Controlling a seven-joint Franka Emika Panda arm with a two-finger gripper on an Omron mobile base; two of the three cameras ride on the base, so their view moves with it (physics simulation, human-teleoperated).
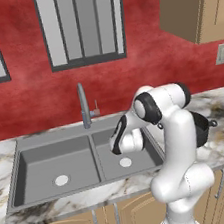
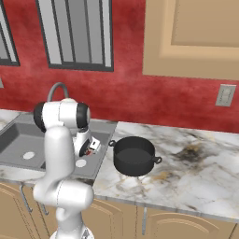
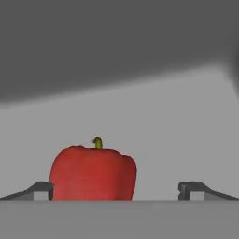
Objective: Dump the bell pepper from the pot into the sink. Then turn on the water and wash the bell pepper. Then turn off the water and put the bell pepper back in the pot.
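One bell pepper [image 3: 93,173] between spread end effector [image 3: 116,191] fingertips, hand view

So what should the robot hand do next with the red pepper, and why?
Probably slide a bit sideways to centre on the bell pepper, then close. In the hand view the gripper is open, and the pepper lies on its side on the sink floor between the fingertips, close beside one and far from the other. The pot stands on the counter, apparently empty.

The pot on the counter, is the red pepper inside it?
No, the pot is empty inside, and the bell pepper sits on the grey sink floor.
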